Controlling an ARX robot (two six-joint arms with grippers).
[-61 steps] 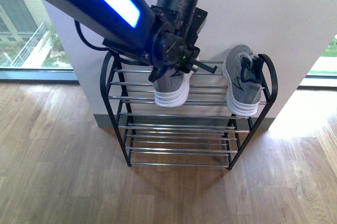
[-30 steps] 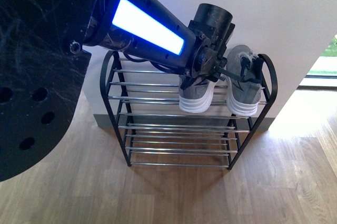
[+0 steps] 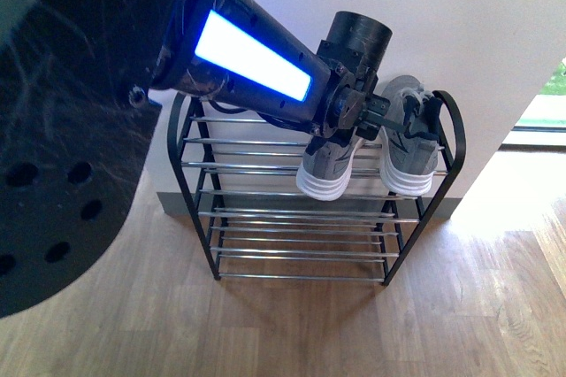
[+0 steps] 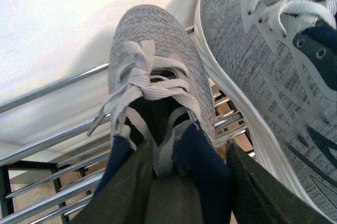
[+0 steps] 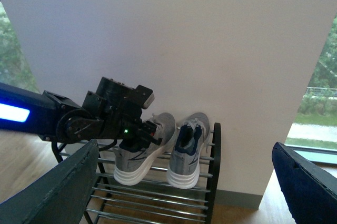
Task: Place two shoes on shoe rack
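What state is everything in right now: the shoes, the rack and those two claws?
left gripper: opening at the first sneaker's heel.
first sneaker: being released, tilted at the top shelf beside its mate; cannot tell whether it rests there.
second sneaker: free, lying on the top shelf.
shoe rack: standing upright.
right gripper: open, holding nothing.

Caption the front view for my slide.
Left pincer releasing grey fabric sneaker beside its mate on black-framed chrome-rod shoe rack.
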